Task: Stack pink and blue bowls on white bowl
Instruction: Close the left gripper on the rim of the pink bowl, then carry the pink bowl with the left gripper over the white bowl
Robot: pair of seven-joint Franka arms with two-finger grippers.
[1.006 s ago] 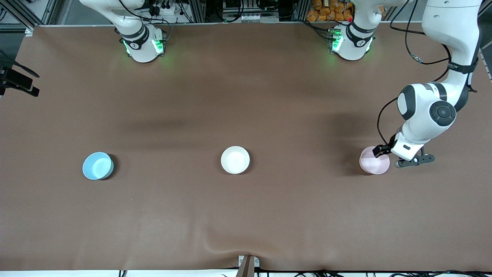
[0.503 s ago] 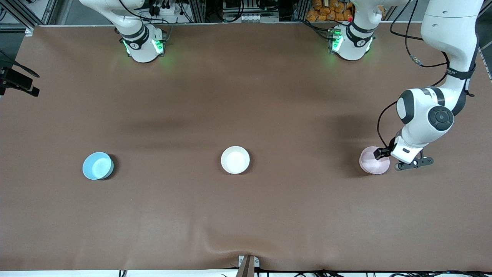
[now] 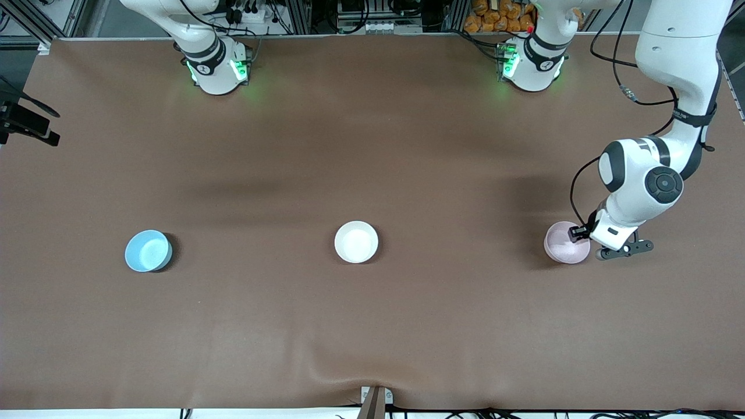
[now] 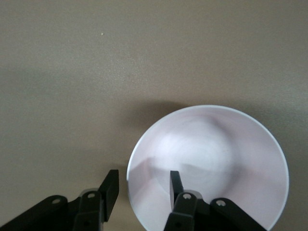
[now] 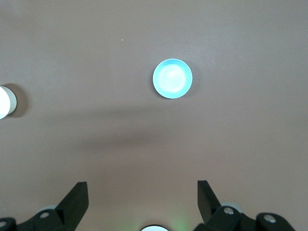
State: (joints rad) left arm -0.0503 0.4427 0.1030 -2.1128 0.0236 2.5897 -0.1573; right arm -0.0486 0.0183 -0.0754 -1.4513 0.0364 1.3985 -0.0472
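Toward the left arm's end of the table sits the pink bowl (image 3: 563,247) (image 4: 216,159). My left gripper (image 3: 585,238) (image 4: 143,185) is low at its rim, open. One finger (image 4: 176,183) is inside the bowl and the other finger (image 4: 110,192) is outside, with the wall between them and a small gap showing. The white bowl (image 3: 356,241) (image 5: 5,102) stands mid-table. The blue bowl (image 3: 148,251) (image 5: 172,78) stands toward the right arm's end. My right gripper (image 5: 143,192) waits high over the table, wide open and empty.
The brown table cover (image 3: 372,326) has a wrinkle near the front camera's edge. The arm bases (image 3: 218,70) (image 3: 532,67) stand along the edge farthest from that camera. My right gripper's black fingers stick in at the right arm's end.
My left gripper's fingers have drawn closer together around the pink bowl's rim, and the left arm has shifted slightly. The bowls and the right arm have not moved.
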